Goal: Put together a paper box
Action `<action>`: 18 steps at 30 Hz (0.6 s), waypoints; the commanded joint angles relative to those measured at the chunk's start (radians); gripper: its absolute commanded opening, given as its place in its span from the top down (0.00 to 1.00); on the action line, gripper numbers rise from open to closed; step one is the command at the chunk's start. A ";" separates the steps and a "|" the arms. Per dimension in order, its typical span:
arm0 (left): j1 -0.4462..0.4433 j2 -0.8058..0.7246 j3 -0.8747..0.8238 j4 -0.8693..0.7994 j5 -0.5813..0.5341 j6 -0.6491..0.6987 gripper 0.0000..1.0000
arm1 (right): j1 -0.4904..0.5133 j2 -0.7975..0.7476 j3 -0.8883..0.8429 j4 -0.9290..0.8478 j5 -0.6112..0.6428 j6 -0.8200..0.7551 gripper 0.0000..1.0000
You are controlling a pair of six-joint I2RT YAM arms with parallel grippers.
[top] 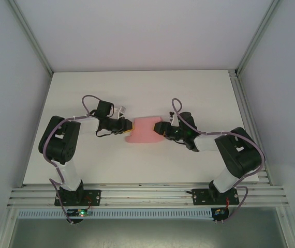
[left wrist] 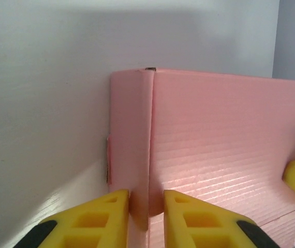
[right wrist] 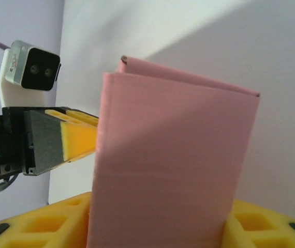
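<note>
The pink paper box [top: 143, 130] is folded up and held in the middle of the white table between both arms. My left gripper [top: 129, 127] is at the box's left edge. In the left wrist view its yellow fingers [left wrist: 105, 219] are a little apart at the edge of the box [left wrist: 225, 150]. My right gripper [top: 162, 129] holds the right end. In the right wrist view the box [right wrist: 171, 165] stands between its yellow fingers [right wrist: 49, 222], which press both sides. The left gripper's fingers [right wrist: 77, 137] show beyond the box there.
The white table [top: 137, 90] lies inside a white-walled enclosure. An aluminium rail [top: 147, 195] runs along the near edge where the arm bases are bolted. Bare table lies behind and in front of the box.
</note>
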 commanded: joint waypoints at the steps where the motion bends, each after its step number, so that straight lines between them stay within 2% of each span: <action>1: -0.002 -0.056 0.014 0.025 -0.075 0.070 0.71 | 0.000 -0.045 0.000 0.059 -0.054 0.009 0.59; 3: -0.003 -0.089 0.030 0.047 -0.085 0.090 0.63 | 0.001 -0.057 0.001 0.049 -0.055 0.020 0.60; 6: -0.009 -0.171 0.068 0.033 -0.129 0.180 0.29 | -0.011 -0.089 0.016 -0.030 -0.033 0.053 0.61; 7: -0.017 -0.213 0.075 0.023 -0.155 0.237 0.11 | -0.021 -0.103 0.029 -0.089 -0.025 0.070 0.61; 8: -0.032 -0.255 0.080 0.006 -0.199 0.294 0.00 | -0.033 -0.114 0.045 -0.150 -0.021 0.088 0.61; 10: -0.097 -0.347 0.091 -0.052 -0.321 0.485 0.00 | -0.062 -0.135 0.099 -0.297 -0.042 0.110 0.62; 12: -0.210 -0.429 0.084 -0.098 -0.480 0.714 0.00 | -0.096 -0.153 0.160 -0.460 -0.067 0.170 0.64; 14: -0.317 -0.474 0.067 -0.114 -0.618 0.905 0.00 | -0.127 -0.169 0.205 -0.548 -0.122 0.261 0.64; 16: -0.380 -0.494 0.042 -0.082 -0.711 0.999 0.00 | -0.146 -0.187 0.241 -0.572 -0.188 0.315 0.59; 18: -0.397 -0.499 0.035 -0.095 -0.709 1.047 0.00 | -0.162 -0.201 0.282 -0.669 -0.221 0.343 0.67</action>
